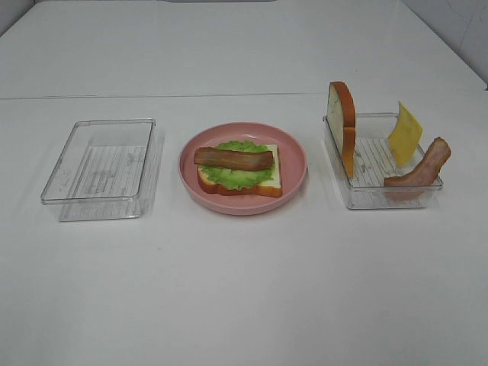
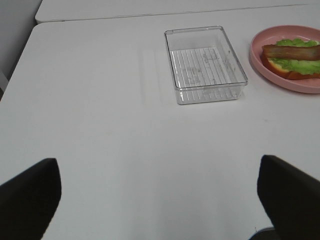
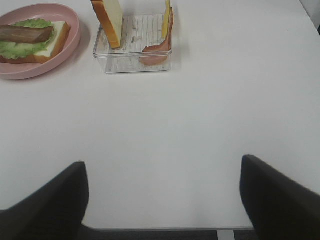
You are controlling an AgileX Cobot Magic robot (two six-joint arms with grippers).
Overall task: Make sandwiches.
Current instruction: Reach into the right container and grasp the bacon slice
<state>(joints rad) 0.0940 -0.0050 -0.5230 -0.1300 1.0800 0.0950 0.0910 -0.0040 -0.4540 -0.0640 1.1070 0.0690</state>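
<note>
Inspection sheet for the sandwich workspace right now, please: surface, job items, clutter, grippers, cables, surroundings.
Surface: white table, no spills seen.
Job's things: round pink plate carries white bread slice, green lettuce and brown bacon strip, stacked; right clear plastic tray holds upright second bread slice, yellow cheese square, second bacon strip leaning on its wall.
Clutter: left clear plastic tray, nothing inside.
Grippers: left gripper and right gripper open, holding nothing.
Cables: nothing seen.
Surroundings: pale wall or floor past the far table corners.
</note>
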